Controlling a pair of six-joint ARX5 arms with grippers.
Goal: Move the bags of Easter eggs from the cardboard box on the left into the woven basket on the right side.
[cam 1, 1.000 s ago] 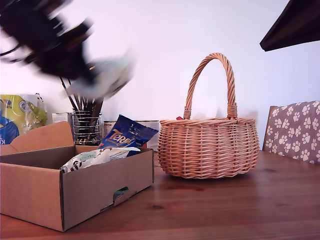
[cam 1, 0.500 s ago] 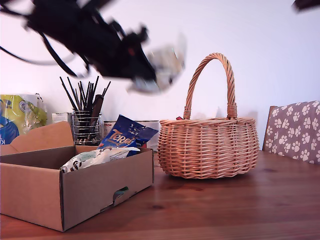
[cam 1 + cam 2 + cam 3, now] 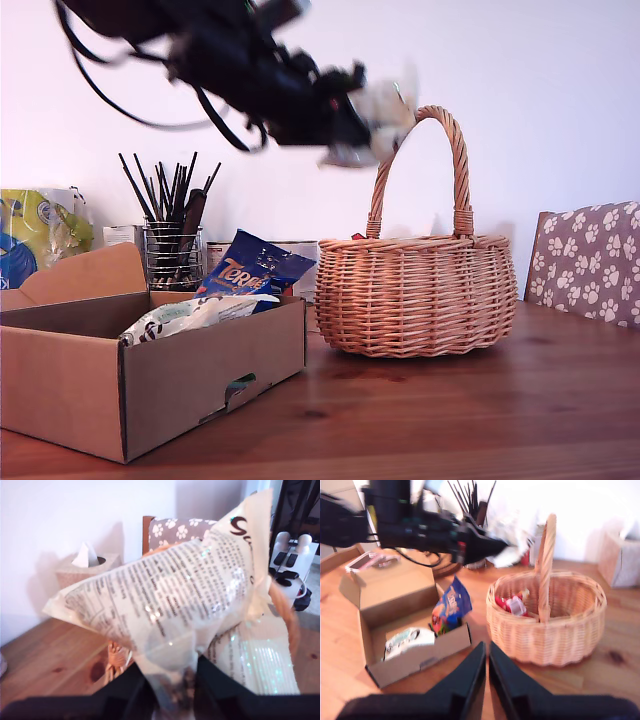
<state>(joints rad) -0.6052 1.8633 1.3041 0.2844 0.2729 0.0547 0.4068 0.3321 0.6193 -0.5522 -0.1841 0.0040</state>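
My first arm has swung from over the box (image 3: 150,370) to the basket (image 3: 420,295) handle; my first gripper (image 3: 350,125) is clenched on a pale bag (image 3: 170,605), so release comes next. My second gripper (image 3: 486,672) hangs clenched, empty; two bags (image 3: 215,305) wait behind my first gripper.

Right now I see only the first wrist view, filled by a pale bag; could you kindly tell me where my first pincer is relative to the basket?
Observer: In the exterior view, the first pincer holds the pale bag high up, level with the top of the woven basket's handle, on its exterior-view left.
Operator: Is anything in the basket?
Observer: Yes, the second wrist view shows a red-and-white packet inside.
Operator: And what is in the box?
Observer: The cardboard box holds a dark blue bag and a white bag.
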